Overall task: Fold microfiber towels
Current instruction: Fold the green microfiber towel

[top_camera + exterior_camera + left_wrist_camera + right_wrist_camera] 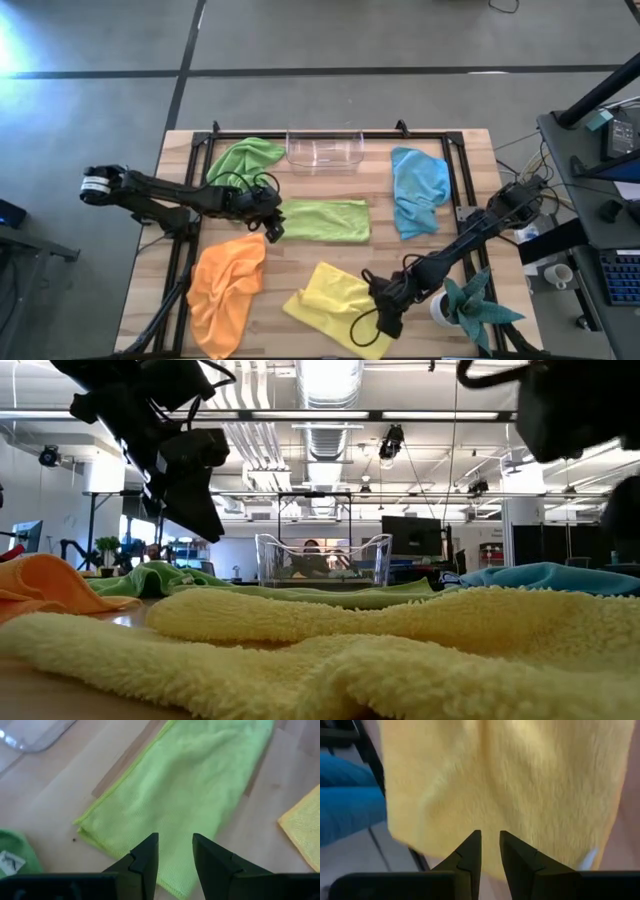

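A folded lime green towel (325,220) lies flat at the table's middle. My left gripper (272,228) hovers open above its left end (150,815), raised off the table in the low view (190,490). A yellow towel (335,300) lies rumpled at the near middle. My right gripper (388,318) hangs above its right edge (510,780), the fingers a little apart and empty. A second lime green towel (245,158) lies crumpled at the far left, an orange one (228,290) at the near left, and a light blue one (418,190) at the far right.
A clear plastic bin (323,150) stands at the far middle. A teal spiky plant in a white pot (465,305) stands at the near right, close to my right arm. Black frame rails (190,200) run along the table's left, far and right sides.
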